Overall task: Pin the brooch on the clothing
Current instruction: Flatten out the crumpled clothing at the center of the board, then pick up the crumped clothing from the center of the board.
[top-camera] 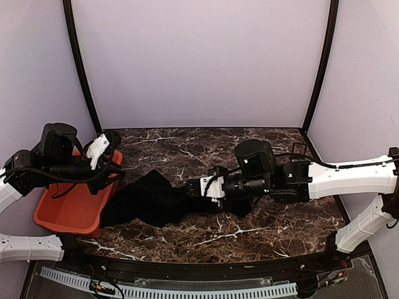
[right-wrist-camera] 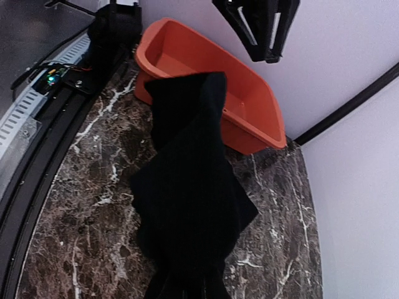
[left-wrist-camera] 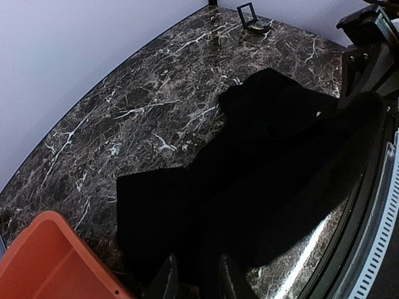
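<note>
Two arms extended; right tool [top-camera: 194,189] raised, pinching the clothing [top-camera: 149,199].

T-shirt [top-camera: 149,199]: 1 (black, crumpled) | orange bin [top-camera: 67,225]: 1 | small box [left-wrist-camera: 257,26]: 1

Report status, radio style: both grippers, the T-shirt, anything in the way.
Right gripper shut on T-shirt. Left gripper slightly open by orange bin. Shirt's far end beside bin.

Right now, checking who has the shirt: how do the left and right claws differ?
The right claw is shut on the shirt; the left claw is open and empty. The right claw is over the table; the left claw hangs by the bin. Both face the shirt.
</note>
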`<state>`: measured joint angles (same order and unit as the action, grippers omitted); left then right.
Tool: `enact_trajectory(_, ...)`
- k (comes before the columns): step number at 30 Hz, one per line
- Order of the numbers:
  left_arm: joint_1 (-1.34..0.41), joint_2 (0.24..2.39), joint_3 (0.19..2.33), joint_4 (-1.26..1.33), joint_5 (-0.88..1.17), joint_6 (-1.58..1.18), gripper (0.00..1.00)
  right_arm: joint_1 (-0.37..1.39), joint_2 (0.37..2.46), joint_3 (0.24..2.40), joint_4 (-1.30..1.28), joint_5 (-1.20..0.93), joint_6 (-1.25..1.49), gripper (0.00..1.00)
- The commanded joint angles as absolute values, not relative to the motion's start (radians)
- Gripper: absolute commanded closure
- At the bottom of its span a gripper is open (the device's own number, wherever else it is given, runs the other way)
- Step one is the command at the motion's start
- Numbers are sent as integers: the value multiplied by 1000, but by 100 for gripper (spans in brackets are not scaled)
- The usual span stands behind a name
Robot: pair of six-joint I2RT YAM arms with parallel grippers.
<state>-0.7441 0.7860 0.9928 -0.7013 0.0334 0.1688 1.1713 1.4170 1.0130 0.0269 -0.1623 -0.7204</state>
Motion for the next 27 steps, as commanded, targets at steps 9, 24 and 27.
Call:
enact_trajectory(9,-741,885,1077,-760,113,154,38,1198,1444,1082,-228,-381,-612,16)
enact_trajectory(24,-854,1283,1004,-368,227,-169,26,910,1347,1034,-256,-8,-621,4)
enact_trajectory(27,-912,1311,973,-334,261,-187,26,848,1385,1037,-235,-246,-698,5)
